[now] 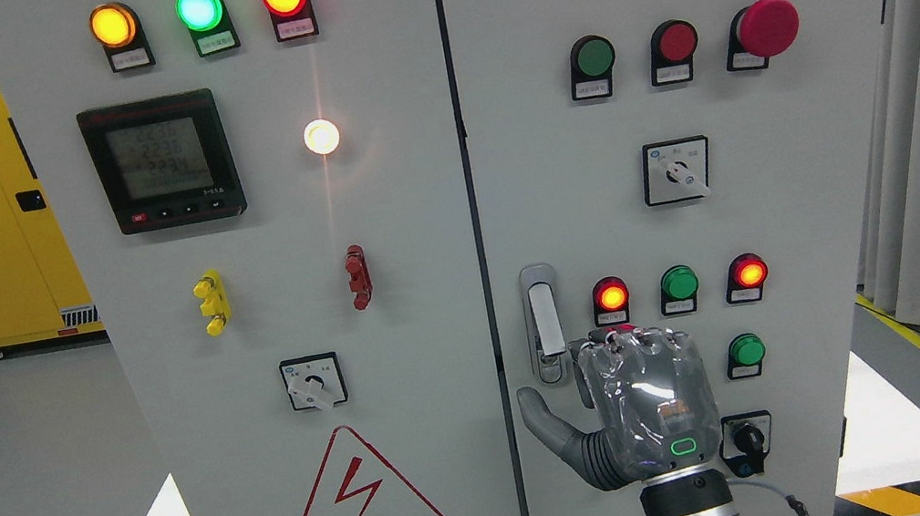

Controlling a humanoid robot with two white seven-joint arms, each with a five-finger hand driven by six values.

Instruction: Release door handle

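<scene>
**Right hand beside the door handle, apparently off it**

The grey control cabinet (420, 237) fills the view, split by a vertical seam into two doors. The right door (821, 145) carries the door handle (543, 323), a silver lever set just right of the seam with its long axis vertical.

The right hand (631, 406), whose arm comes in at the bottom edge right of the middle, is seen from its back, just below and to the right of the handle. So the handle lies up and to the left of the hand. The fingers (631, 346) curl toward the door panel beside the handle's lower end, and the thumb (546, 424) sticks out to the left beneath it. They seem to close on nothing, though contact at the handle's lower edge cannot be ruled out. By my judgement the release is done or nearly so; drawing the hand back and down would clear it. The left arm is not visible.

The red warning triangle (367, 503) on the left door reads "有电危险". The small plates under the lamps are too small to read.
</scene>
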